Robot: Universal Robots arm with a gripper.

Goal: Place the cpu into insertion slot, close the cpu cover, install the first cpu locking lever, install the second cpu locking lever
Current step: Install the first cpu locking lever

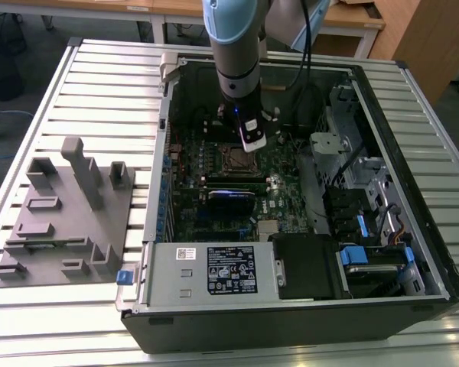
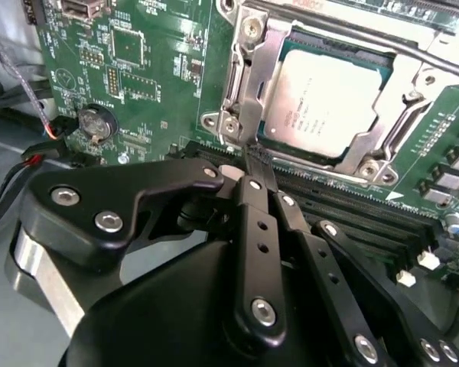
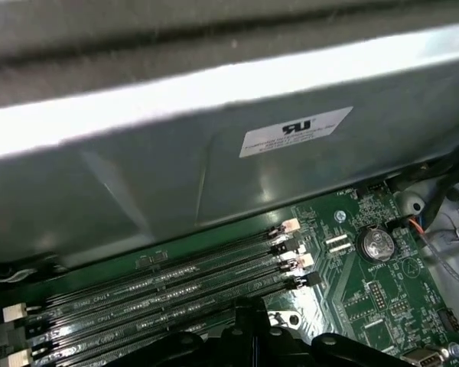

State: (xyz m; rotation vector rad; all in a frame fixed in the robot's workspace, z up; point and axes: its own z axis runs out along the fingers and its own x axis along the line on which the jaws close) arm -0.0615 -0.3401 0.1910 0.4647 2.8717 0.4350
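Observation:
The cpu [image 2: 329,95], a flat square chip with a dull silver top, lies seated in the insertion slot [image 1: 233,159] on the green motherboard. The cpu cover [image 2: 254,65], a silvery frame with a square window, lies flat around the chip. A thin metal locking lever [image 2: 436,60] runs along one side of the socket. In the second wrist view my gripper [image 2: 252,157] is shut, with its black fingertips together at the socket's corner beside the cover's edge. In the exterior view the gripper [image 1: 249,141] hangs just above the socket inside the open computer case.
Black memory slots [image 2: 367,222] run next to the socket, and a coin battery [image 2: 94,122] sits nearby. The case wall [image 3: 214,153] rises close by. A silver power-supply box [image 1: 214,269], a drive cage [image 1: 367,191] and a grey fixture plate [image 1: 65,214] also stand around.

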